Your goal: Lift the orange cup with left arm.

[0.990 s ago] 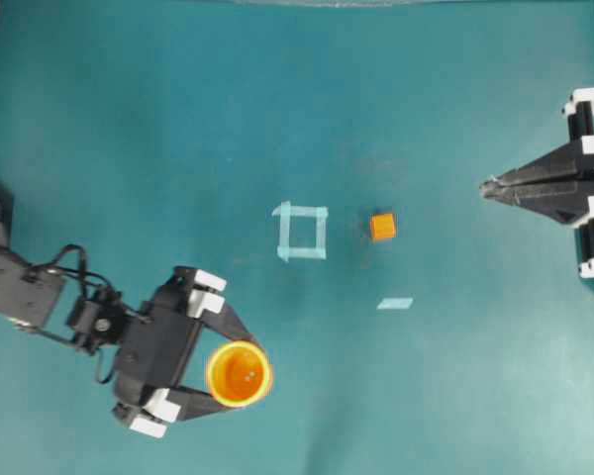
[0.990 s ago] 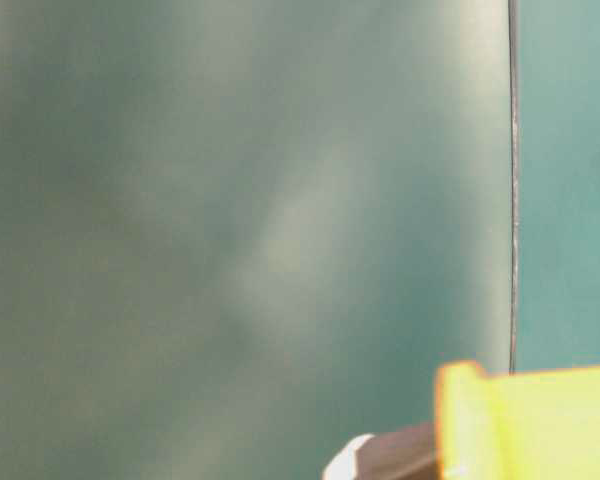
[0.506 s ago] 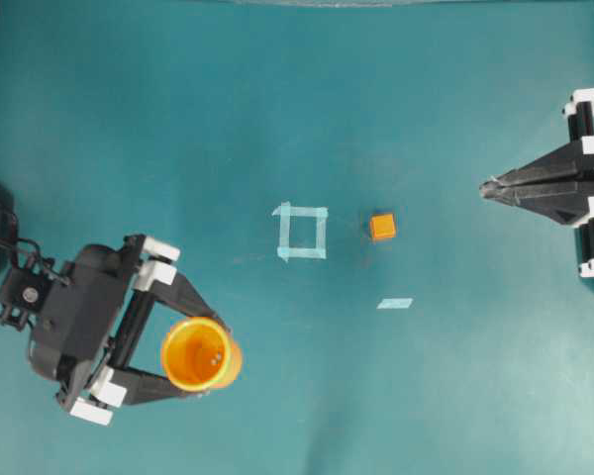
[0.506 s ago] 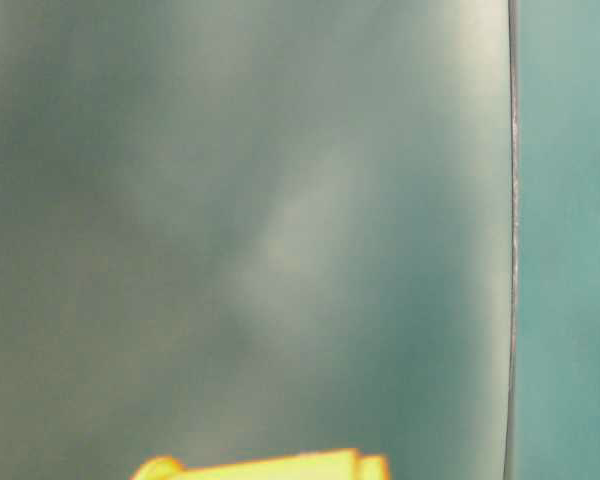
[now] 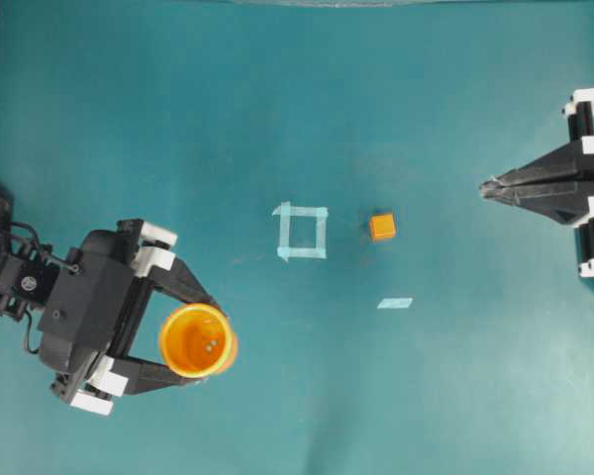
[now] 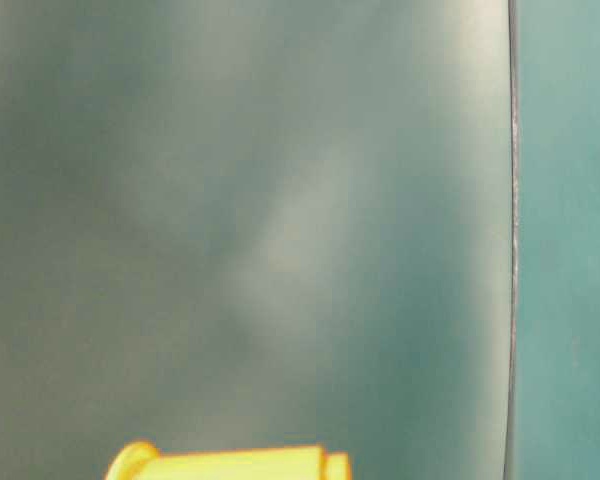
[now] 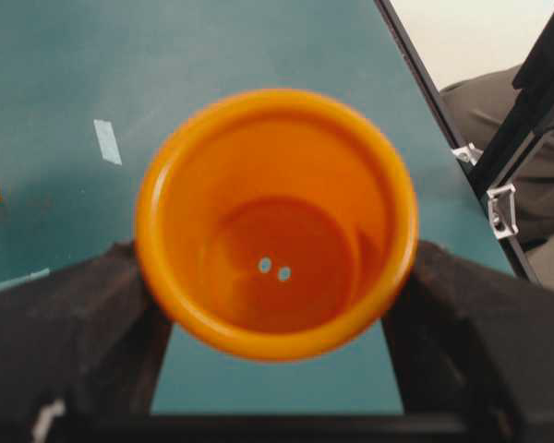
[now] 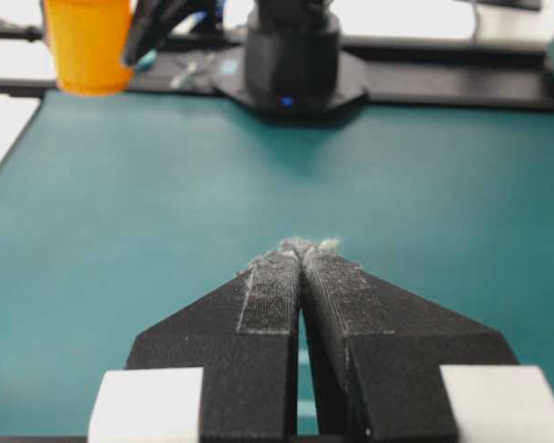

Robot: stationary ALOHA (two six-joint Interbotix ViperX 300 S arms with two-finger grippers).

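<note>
Plastic, thin-walled and probably light, the orange cup [image 5: 196, 340] sits upright, pinched at mid-wall by the left gripper [image 5: 183, 336] above the teal table's [image 5: 376, 119] near-left corner, while the right gripper [image 5: 487, 186] rests clenched.

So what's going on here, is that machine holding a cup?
Yes. The left gripper has its two black fingers closed around the orange cup, and the right wrist view shows the cup up off the teal table, so it looks lifted. The right gripper sits shut and idle at the far side, holding nothing. A small orange cube and a square of tape lie untouched in the middle of the table.
</note>
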